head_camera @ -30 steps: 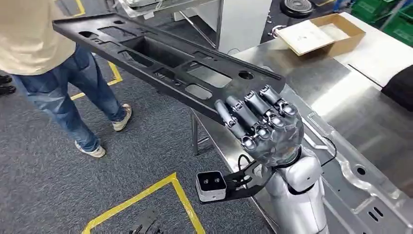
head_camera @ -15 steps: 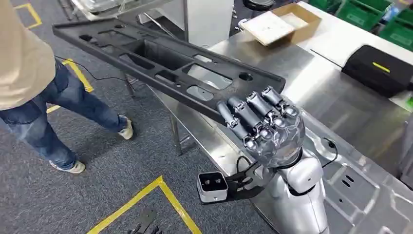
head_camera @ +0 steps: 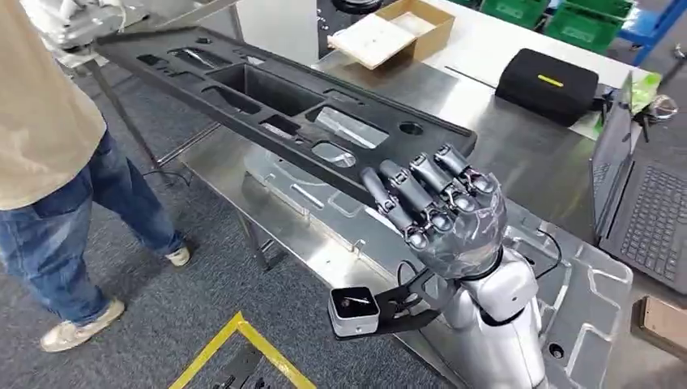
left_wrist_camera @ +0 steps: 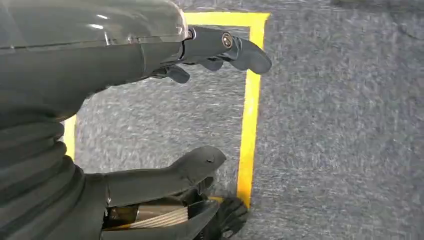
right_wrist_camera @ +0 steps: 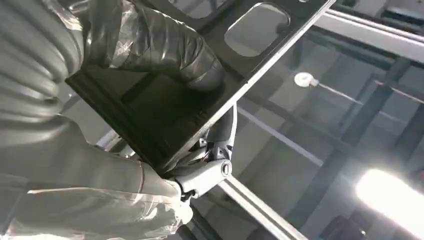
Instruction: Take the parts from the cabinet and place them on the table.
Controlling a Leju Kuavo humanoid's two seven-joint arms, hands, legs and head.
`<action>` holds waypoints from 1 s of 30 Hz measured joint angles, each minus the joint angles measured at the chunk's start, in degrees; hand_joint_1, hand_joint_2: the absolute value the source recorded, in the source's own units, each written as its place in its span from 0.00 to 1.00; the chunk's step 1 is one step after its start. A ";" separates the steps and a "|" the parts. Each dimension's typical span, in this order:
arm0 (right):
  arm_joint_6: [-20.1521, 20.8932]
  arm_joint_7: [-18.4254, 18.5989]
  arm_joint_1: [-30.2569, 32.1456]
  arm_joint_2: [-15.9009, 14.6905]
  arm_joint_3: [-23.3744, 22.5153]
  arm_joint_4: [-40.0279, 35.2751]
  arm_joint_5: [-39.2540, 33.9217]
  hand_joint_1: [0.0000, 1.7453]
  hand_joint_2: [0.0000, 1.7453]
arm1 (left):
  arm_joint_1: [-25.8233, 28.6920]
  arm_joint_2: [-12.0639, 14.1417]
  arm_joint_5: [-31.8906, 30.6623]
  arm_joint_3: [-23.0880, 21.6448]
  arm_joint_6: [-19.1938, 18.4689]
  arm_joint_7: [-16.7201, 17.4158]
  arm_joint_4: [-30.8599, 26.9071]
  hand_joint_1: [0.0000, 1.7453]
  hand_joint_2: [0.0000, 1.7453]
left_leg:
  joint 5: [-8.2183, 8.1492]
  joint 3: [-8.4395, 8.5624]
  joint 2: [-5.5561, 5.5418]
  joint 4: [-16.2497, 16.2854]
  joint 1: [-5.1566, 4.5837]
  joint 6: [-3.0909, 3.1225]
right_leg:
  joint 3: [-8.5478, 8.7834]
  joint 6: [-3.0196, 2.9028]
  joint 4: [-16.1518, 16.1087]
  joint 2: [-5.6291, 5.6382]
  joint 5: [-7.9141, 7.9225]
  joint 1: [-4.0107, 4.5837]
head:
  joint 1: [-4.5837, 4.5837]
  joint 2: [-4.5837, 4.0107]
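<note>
the right robot hand [head_camera: 441, 212] is clamping one end of the long black part [head_camera: 275, 105], its fingers [head_camera: 405, 194] wrapping the edge, holding it in the air above the steel surface [head_camera: 518, 146]. the left robot hand [left_wrist_camera: 150, 100] is hanging over carpet, fingers apart, holding nothing. a person [head_camera: 49, 162] is standing beside the surface.

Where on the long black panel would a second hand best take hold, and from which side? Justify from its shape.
On the long black panel, grip the long outer edge near the far end, coming from the person's side. The right hand holds only the near end, so the far end overhangs unsupported; the cut-out openings there probably give fingers a purchase.
</note>
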 joint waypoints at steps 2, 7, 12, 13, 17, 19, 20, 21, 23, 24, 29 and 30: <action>0.02 0.00 0.19 -0.04 0.00 0.02 0.00 1.00 1.00 | -0.05 0.00 -0.31 0.00 -0.04 0.00 0.00 0.00 1.00 | 0.34 -0.01 1.25 -0.26 -0.15 0.75 | -0.35 0.81 -0.32 1.42 0.41 -0.06 | -0.02 0.00; 0.02 -0.02 0.23 -0.04 -0.02 0.35 -0.17 1.00 1.00 | -0.25 -0.09 -0.46 0.04 -0.13 0.00 0.00 0.00 1.00 | 0.65 0.27 4.93 -0.94 -0.38 2.08 | -6.88 1.88 13.15 -6.41 -6.61 -0.12 | 0.07 0.00; 0.02 -0.09 0.27 -0.07 -0.04 0.79 -0.17 1.00 1.00 | -0.33 0.04 -0.46 0.04 -0.11 0.04 0.00 0.00 1.00 | 0.07 0.85 8.39 -0.92 -0.69 2.02 | -1.52 1.21 3.40 -8.31 0.20 -0.08 | 0.09 0.00; 0.02 -0.09 0.19 -0.07 -0.04 0.79 -0.17 1.00 1.00 | -0.35 0.04 -0.46 0.04 -0.11 0.04 0.00 0.00 1.00 | -0.06 1.03 8.94 -1.00 -0.73 1.86 | 0.19 0.63 -0.11 -11.10 -0.05 0.63 | 0.09 0.00; 0.02 -0.07 0.13 -0.02 -0.04 0.83 -0.15 1.00 1.00 | -0.29 -0.15 -0.44 0.11 -0.02 -0.04 0.00 0.00 1.00 | -0.37 1.59 11.32 -1.44 -1.05 0.82 | 0.14 -0.38 -0.87 -9.59 0.07 1.54 | 0.09 0.00; 0.00 -0.04 0.16 -0.02 -0.04 0.81 -0.15 1.00 1.00 | -0.46 -0.13 -0.42 0.17 0.11 -0.11 0.00 0.00 1.00 | -1.71 1.63 8.74 -0.40 -0.80 0.12 | 1.39 -1.03 -2.50 -8.32 0.77 0.86 | 0.13 0.00; 0.02 -0.02 0.02 0.04 -0.04 0.96 -0.17 1.00 1.00 | -0.50 -0.13 -0.39 0.24 0.15 -0.15 0.00 0.00 1.00 | -3.39 0.43 6.46 2.20 -0.79 0.06 | 1.45 -1.22 -2.57 -7.78 0.85 0.73 | -0.08 0.00; 0.02 0.00 0.03 0.13 -0.04 1.07 -0.26 1.00 1.00 | -0.41 -0.13 -0.39 0.28 0.15 -0.15 0.00 0.00 1.00 | -5.45 -1.55 5.32 6.30 -0.79 0.00 | 1.40 -1.58 -2.50 -7.21 0.84 0.71 | -0.02 0.00; 0.02 0.00 0.08 0.18 -0.04 1.38 -0.55 1.00 1.00 | 0.15 0.00 -0.37 0.35 0.15 -0.13 0.00 0.00 1.00 | -7.96 -5.60 4.69 14.13 -0.75 -0.27 | 1.39 -1.61 -2.35 -5.47 0.83 0.69 | -0.02 0.00; 0.02 0.00 0.10 0.17 -0.04 1.49 -0.63 1.00 1.00 | 0.32 0.02 -0.39 0.37 0.15 -0.13 0.00 0.00 1.00 | -7.40 -6.32 4.69 15.03 -0.66 -0.44 | 1.34 -1.60 -2.21 -4.62 0.82 0.61 | -0.07 0.00; 0.02 -0.24 0.08 0.30 -0.07 1.92 -0.85 1.00 1.00 | 0.13 0.15 -0.44 0.55 0.31 -0.13 0.00 0.00 1.00 | -0.50 -0.43 -1.06 0.80 0.56 -1.27 | -0.40 0.03 1.12 -0.66 -0.43 0.09 | -0.09 0.00; 0.02 -0.24 0.13 0.50 -0.07 2.03 -0.83 1.00 1.00 | 0.11 0.17 -0.44 0.59 0.29 -0.13 0.00 0.00 1.00 | -0.39 -0.77 -0.40 1.38 0.49 -0.61 | -0.78 0.37 1.08 -0.02 -0.17 -0.13 | 0.00 0.00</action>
